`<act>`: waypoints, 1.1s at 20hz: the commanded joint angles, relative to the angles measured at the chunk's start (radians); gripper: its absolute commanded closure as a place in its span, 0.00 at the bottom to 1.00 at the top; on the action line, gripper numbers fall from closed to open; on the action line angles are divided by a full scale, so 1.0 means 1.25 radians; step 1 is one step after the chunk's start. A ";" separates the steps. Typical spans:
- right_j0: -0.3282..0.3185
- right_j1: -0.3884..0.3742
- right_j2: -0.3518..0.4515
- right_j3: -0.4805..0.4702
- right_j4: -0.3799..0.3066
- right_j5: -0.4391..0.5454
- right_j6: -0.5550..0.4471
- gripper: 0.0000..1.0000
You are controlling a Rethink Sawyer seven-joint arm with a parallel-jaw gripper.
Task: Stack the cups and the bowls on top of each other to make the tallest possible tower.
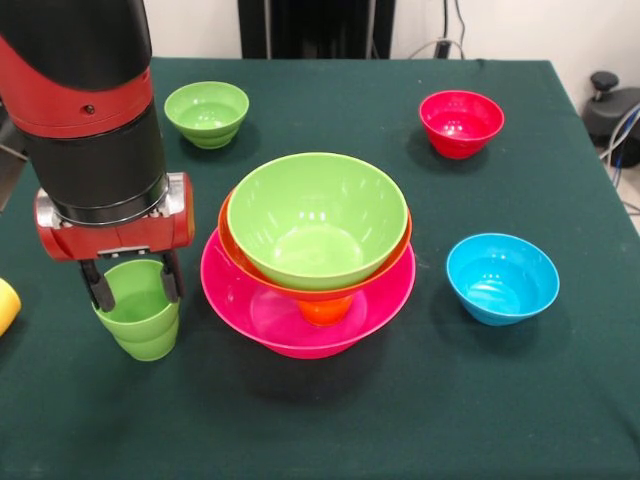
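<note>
Gripper (pixel 133 283) position: lower left of the frame, with the jaws set wide on the rim of the green cup (pixel 139 313), one finger at the cup's left edge and one at its right. Whether the cup rests on the desk (pixel 330 430) or is already lifted clear cannot be told from this view. The tower (pixel 310 260) stands just right of the cup at frame centre: pink bowl (pixel 380 305) as base, orange bowl (pixel 240 255) seated in it, large green bowl (pixel 320 215) nested on top with its mouth open upward. Three small bowls remain loose on the desk: green (pixel 207 112) at upper left, red (pixel 461 122) at upper right, blue (pixel 502 277) at right. A yellow item (pixel 6 305) shows partly at the left edge; its type cannot be confirmed. The step in hand is judged to be transfer of the cup to the tower. Recommended procedure: raise the cup until its base is above the large green bowl's rim before any sideways travel, since the pink rim lies very close to the cup and a low pass would strike it. Centre the cup over the bowl floor, lower until seated, then release. Keep the cup upright throughout; a rim grip on glossy plastic is likely to slip if tilted.
</note>
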 commanded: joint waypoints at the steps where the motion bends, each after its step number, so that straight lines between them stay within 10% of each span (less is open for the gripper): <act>1: 0.032 0.028 0.004 -0.021 -0.041 0.024 -0.038 0.00; 22: 0.027 0.006 -0.002 0.017 -0.029 0.015 -0.064 0.00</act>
